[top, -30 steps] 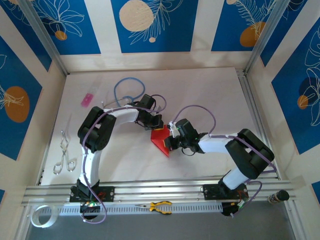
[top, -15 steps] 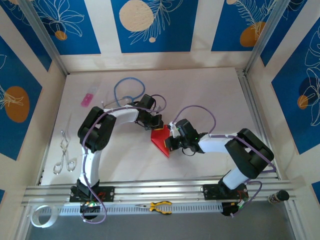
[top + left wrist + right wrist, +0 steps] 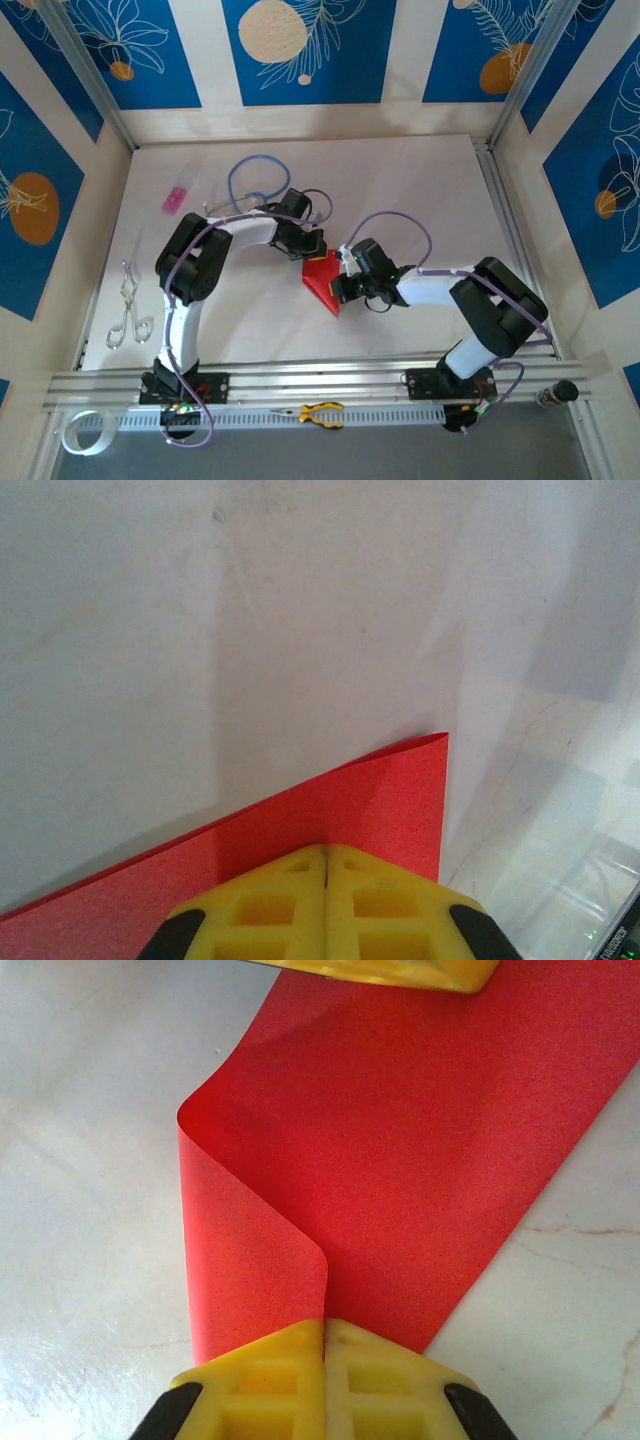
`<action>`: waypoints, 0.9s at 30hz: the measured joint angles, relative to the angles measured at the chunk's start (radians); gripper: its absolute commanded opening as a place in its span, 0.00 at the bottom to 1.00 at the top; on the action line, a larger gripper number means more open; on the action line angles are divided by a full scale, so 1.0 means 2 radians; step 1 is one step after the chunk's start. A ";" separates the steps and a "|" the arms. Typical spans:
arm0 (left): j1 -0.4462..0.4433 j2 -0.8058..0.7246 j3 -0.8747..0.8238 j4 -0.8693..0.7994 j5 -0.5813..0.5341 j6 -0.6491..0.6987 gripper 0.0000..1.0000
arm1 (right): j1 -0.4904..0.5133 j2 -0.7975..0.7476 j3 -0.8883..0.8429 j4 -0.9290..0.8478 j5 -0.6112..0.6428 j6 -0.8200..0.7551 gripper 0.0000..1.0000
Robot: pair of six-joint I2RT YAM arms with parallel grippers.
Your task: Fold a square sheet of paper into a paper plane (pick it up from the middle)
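The square sheet of paper point(image 3: 322, 276) lies partly folded on the white table, a bright red wedge between the two arms. My left gripper point(image 3: 312, 250) is shut, its yellow tips resting on the sheet's far corner point(image 3: 380, 800). In the left wrist view the jaws point(image 3: 326, 850) meet with no gap. My right gripper point(image 3: 344, 283) is at the sheet's near right edge. In the right wrist view point(image 3: 323, 1322) it is shut on a raised, curled flap of the sheet point(image 3: 250, 1250), whose edge runs into the seam between the fingers. The left fingers point(image 3: 390, 972) show at the top.
A small pink item point(image 3: 175, 199) and a blue cable loop point(image 3: 258, 178) lie at the back left. Metal tongs point(image 3: 128, 306) rest by the left edge. Yellow-handled pliers point(image 3: 318, 411) and a tape roll point(image 3: 82, 432) sit at the front rail.
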 measured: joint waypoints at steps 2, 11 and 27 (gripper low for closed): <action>0.000 0.000 0.000 0.000 0.000 0.000 0.01 | 0.000 0.000 0.000 0.000 0.000 0.000 0.02; 0.000 0.000 0.000 0.000 0.000 0.000 0.01 | 0.000 0.003 0.006 -0.002 -0.004 -0.003 0.02; 0.000 0.000 0.000 0.000 0.000 0.000 0.01 | -0.004 0.017 0.012 -0.009 -0.004 -0.010 0.02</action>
